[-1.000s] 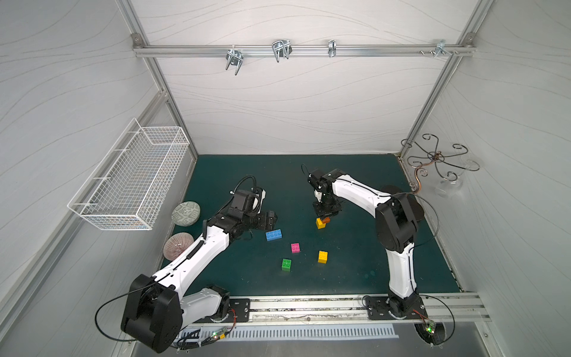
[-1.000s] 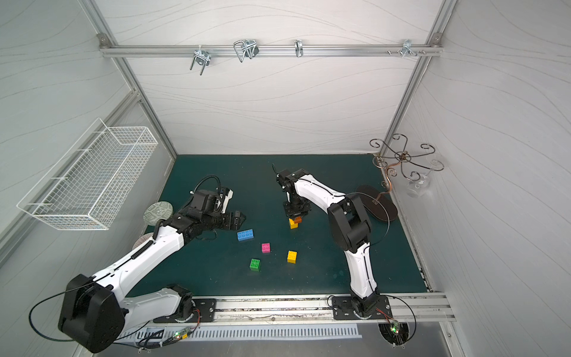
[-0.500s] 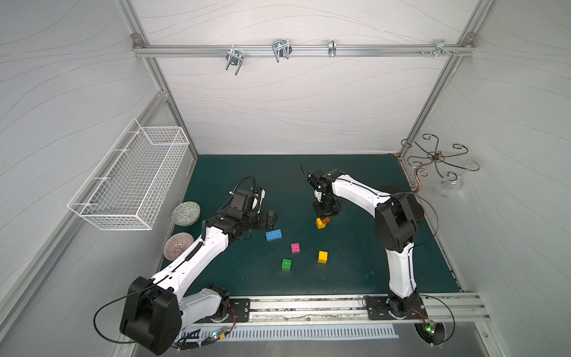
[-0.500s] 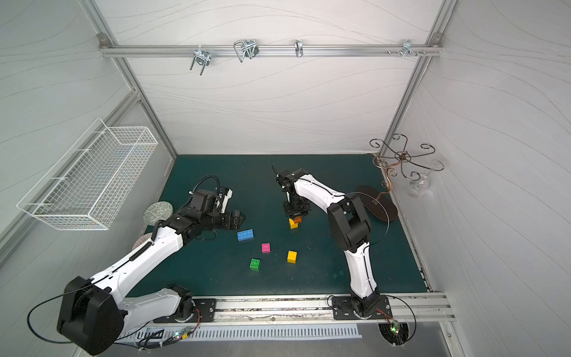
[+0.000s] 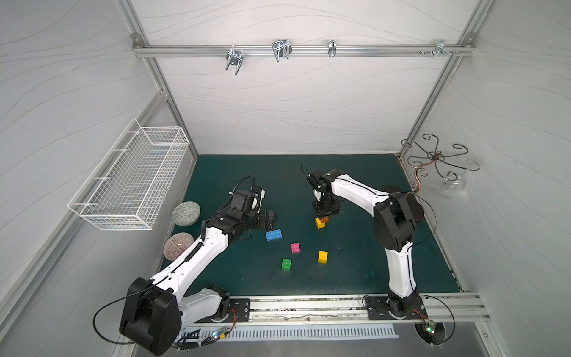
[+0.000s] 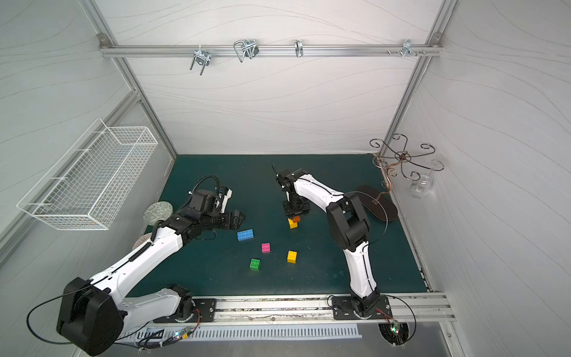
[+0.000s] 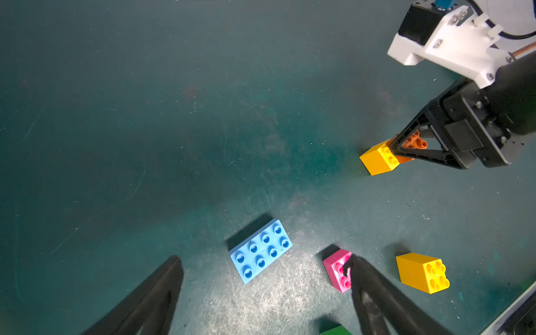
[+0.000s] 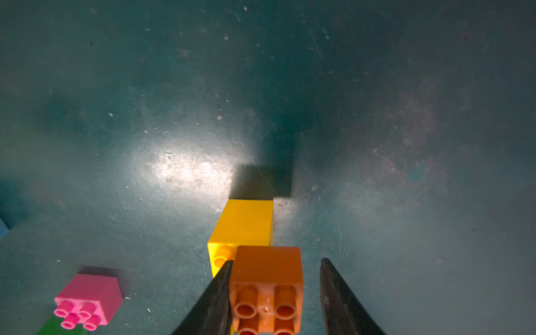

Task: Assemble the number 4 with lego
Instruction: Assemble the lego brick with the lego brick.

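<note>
Dark green surface [image 5: 355, 272] lies between white walls, and in both top views the lego [image 6: 265, 247] is spread near its middle. The right arm [image 5: 352, 190] reaches inward with its wrist pointing straight down over the orange brick [image 5: 324, 218], which sits on a yellow brick [image 5: 319, 223]. The left arm [image 5: 200, 256] stretches low and forward toward the blue brick [image 5: 273, 235]. The pink brick [image 5: 295, 247], green brick [image 5: 286, 265] and second yellow brick [image 5: 323, 257] lie loose, so the number 4 is hardly begun.

From the left wrist, the left jaws stand wide open and hold nothing. One fingertip [image 7: 365, 278] overlaps the pink brick in this view; a careless advance could, I think, knock it away.

From the right wrist, the right jaws are partly open around the orange brick [image 8: 266, 269]: one side touches it, the other stands apart, so nothing is clamped. The brick is shifted sideways and leaves yellow studs bare. I judge that a lift with that contact may tilt or drag it, if it is not pressed home.
</note>
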{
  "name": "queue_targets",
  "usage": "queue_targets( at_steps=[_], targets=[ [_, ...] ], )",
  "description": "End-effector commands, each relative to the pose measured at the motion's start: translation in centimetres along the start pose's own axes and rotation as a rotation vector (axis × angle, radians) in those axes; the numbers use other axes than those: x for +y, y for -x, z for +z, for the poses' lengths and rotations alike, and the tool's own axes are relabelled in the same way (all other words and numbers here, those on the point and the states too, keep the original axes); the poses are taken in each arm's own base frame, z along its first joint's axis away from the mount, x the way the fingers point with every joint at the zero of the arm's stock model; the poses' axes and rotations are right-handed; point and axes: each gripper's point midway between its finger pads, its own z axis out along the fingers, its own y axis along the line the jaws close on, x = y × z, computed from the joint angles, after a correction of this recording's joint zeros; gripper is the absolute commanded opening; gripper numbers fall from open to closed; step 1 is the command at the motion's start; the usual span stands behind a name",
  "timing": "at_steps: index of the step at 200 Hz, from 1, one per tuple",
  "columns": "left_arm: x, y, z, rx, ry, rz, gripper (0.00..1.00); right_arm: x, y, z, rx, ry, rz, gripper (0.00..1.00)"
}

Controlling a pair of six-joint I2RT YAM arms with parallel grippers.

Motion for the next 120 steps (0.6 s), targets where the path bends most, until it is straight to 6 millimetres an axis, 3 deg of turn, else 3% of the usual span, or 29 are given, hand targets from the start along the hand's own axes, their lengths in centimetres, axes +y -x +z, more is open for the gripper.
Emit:
queue_targets(
  at_steps=[1, 79, 120],
  targets=[
    [-0.5, 1.5, -0.9, -0.058, -0.007, 0.029, 0.92, 0.8, 0.0, 0.3, 0.011, 0.028, 0.003, 0.5],
    [-0.3, 1.2, -0.7, -0.05, 0.006, 0.029, 0.92, 0.6, -0.1, -1.3, -0.02, 0.029, 0.014, 0.51],
    [0.8, 0.0, 0.6, 0.026, 0.066, 0.03, 0.92, 0.3, 0.8, -3.2, -0.072, 0.036, 0.021, 0.59]
  ],
)
